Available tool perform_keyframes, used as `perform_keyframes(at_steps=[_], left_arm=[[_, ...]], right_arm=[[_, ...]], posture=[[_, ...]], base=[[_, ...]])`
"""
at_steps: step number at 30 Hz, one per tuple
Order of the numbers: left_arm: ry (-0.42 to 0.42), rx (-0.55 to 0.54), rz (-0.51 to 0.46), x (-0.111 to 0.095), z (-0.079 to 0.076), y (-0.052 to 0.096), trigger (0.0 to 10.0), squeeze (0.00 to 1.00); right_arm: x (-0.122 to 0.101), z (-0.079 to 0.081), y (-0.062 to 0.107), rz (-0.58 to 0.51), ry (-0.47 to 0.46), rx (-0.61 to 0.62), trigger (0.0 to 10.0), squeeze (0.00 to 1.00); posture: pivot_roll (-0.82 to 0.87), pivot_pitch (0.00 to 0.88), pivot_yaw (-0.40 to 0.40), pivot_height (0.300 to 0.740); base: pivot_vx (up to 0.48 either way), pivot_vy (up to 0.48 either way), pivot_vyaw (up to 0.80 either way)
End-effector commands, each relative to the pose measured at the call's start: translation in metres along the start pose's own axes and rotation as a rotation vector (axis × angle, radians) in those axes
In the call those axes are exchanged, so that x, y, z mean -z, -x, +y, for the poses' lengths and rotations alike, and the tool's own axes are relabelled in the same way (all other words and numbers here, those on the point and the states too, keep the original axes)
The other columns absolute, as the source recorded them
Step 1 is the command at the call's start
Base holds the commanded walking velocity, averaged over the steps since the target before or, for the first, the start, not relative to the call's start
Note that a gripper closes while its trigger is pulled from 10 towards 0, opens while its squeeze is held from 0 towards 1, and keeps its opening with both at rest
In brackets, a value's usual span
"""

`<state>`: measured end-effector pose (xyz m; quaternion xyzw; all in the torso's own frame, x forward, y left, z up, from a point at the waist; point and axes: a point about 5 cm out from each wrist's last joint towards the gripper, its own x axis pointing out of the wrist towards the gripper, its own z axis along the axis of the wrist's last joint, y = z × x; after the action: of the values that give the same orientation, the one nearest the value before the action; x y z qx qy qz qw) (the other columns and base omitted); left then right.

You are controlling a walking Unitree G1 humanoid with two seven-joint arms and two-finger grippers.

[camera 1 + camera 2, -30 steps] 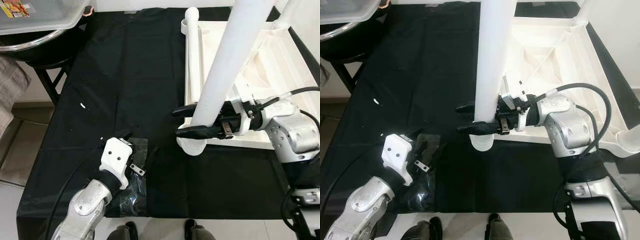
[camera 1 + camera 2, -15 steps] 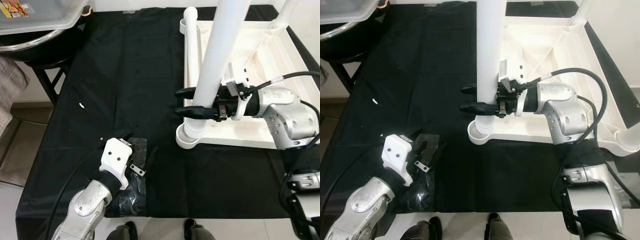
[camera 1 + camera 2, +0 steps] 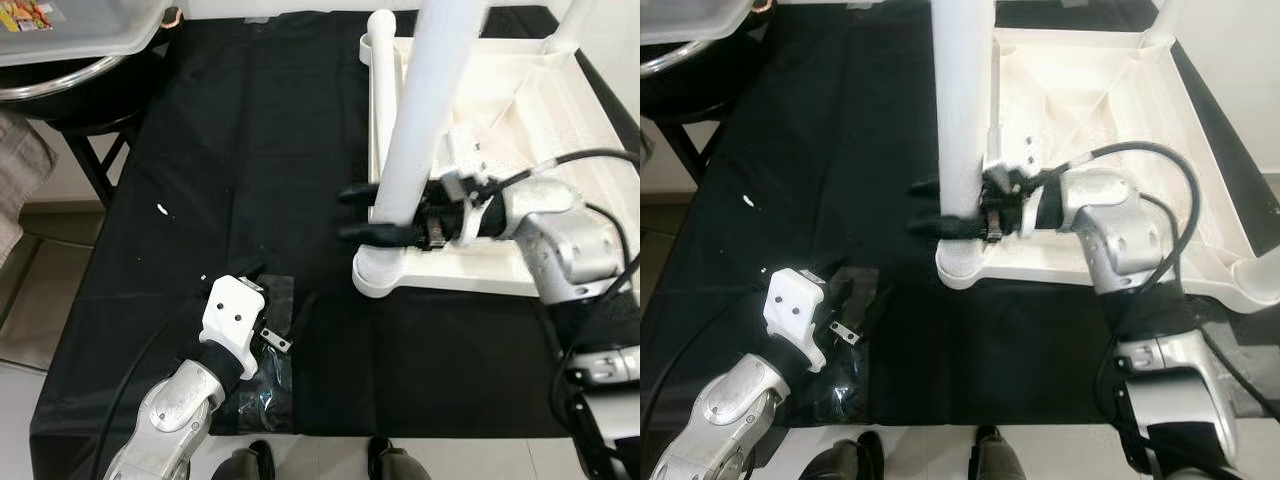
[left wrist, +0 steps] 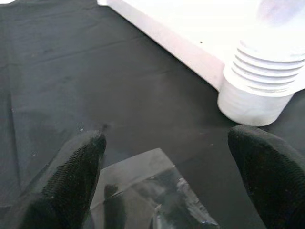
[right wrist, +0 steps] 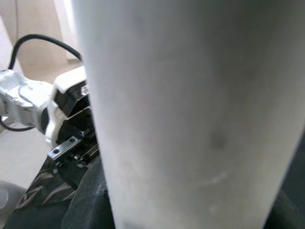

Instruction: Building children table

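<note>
White table leg (image 3: 420, 130), clamped in the right gripper (image 3: 375, 212), stands upright over the tabletop's (image 3: 520, 110) near-left corner socket (image 3: 378, 272), ready for seating. Left gripper (image 4: 162, 181) gapes wide, idle.

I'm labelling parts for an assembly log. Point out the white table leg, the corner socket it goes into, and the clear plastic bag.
white table leg (image 3: 415, 130), left eye view, mid shaft.
corner socket (image 4: 257, 93), left wrist view, ribbed side wall.
clear plastic bag (image 3: 268, 375), left eye view, lower crumpled part.

Right tool (image 3: 362, 213) reaches forward, fingers clamped; left tool (image 4: 167, 191) hangs low, fingers spread.
</note>
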<state>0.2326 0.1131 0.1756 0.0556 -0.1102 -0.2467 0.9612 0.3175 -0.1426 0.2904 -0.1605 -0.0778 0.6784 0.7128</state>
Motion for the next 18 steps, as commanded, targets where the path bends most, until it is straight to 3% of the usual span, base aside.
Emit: perform_keyframes(at_steps=[1, 12, 18], left_arm=[[-0.008, -0.007, -0.005, -0.001, -0.001, 0.003, 10.0, 0.0], [-0.011, -0.008, -0.007, -0.001, -0.001, 0.003, 10.0, 0.0], [-0.01, -0.003, -0.006, -0.002, 0.0, 0.003, 10.0, 0.0]], right_arm=[[0.021, 0.009, -0.003, 0.047, -0.095, -0.057, 10.0, 0.0], [0.025, 0.009, 0.0, 0.086, -0.1, -0.085, 10.0, 0.0], [0.023, -0.005, 0.002, 0.117, -0.051, -0.08, 10.0, 0.0]], posture=[[0.02, 0.351, 0.02, 0.74], [0.03, 0.352, 0.023, 0.74], [0.03, 0.354, 0.033, 0.74]], base=[[0.0, 0.0, 0.0], [0.0, 0.0, 0.0], [0.0, 0.0, 0.0]])
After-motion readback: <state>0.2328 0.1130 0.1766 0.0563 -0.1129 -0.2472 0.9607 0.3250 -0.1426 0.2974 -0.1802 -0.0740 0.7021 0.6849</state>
